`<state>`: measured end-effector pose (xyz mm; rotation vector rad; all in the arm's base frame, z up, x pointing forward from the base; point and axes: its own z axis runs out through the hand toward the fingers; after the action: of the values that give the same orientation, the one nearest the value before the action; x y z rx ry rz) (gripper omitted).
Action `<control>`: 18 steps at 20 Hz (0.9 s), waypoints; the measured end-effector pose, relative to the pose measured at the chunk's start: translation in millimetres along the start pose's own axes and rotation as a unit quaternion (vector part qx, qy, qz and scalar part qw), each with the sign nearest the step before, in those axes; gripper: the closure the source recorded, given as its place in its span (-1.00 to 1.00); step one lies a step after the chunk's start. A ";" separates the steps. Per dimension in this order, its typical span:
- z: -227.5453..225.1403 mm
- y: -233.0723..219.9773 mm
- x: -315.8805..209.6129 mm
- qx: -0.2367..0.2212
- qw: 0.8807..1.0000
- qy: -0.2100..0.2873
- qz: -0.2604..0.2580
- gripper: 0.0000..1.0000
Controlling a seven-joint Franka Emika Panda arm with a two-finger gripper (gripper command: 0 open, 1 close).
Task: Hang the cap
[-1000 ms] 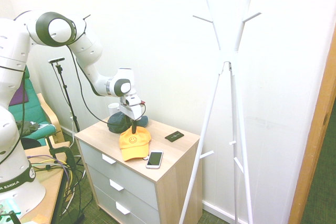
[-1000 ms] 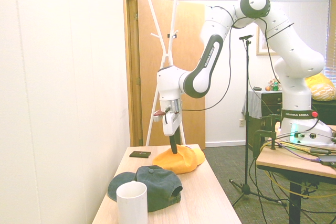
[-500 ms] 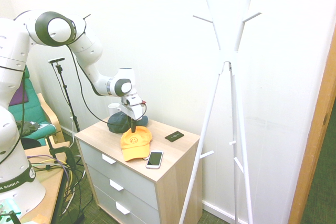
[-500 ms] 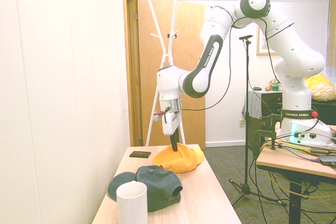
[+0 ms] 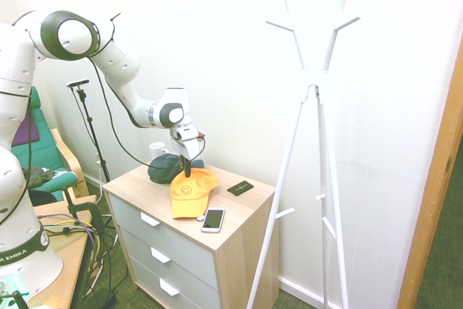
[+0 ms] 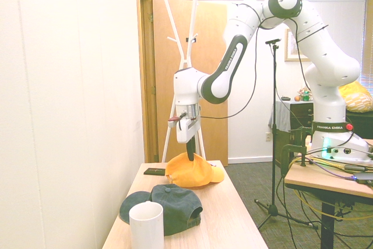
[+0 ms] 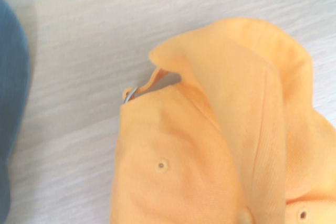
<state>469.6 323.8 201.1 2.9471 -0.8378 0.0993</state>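
The yellow-orange cap (image 5: 189, 190) with its small black smiley face rests tilted on the wooden dresser top (image 5: 137, 181). My gripper (image 5: 187, 171) points straight down and is shut on the crown fabric, pinching it into a peak. From the other side, the cap (image 6: 193, 173) sags below the gripper (image 6: 190, 156), its brim low near the wood. The wrist view shows bunched orange cap fabric (image 7: 210, 145) close up. The white coat rack (image 5: 312, 85) stands on the floor beside the dresser, away from the arm.
A dark navy cap (image 6: 170, 202) and a white cup (image 6: 146, 226) sit at one end of the dresser. A white phone (image 5: 213, 219) lies by the front edge, and a small black flat object (image 5: 240, 187) lies near the wall.
The fingers closed on the cap's crown. The gripper then rose and shifted slightly toward the coat rack, pulling up the crown of the cap, which still rests on the dresser.
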 end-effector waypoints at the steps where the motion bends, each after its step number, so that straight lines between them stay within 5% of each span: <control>1: -4.7 1.5 4.7 0.000 1.000 0.005 0.008 1.00; 7: -59.7 15.3 49.8 0.010 0.995 0.061 0.073 1.00; 13: -135.3 45.4 88.2 0.015 0.978 0.139 0.154 1.00; 18: -188.2 78.2 95.2 -0.053 0.954 0.236 0.175 1.00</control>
<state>501.4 224.9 400.6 2.4736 -1.2145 0.7196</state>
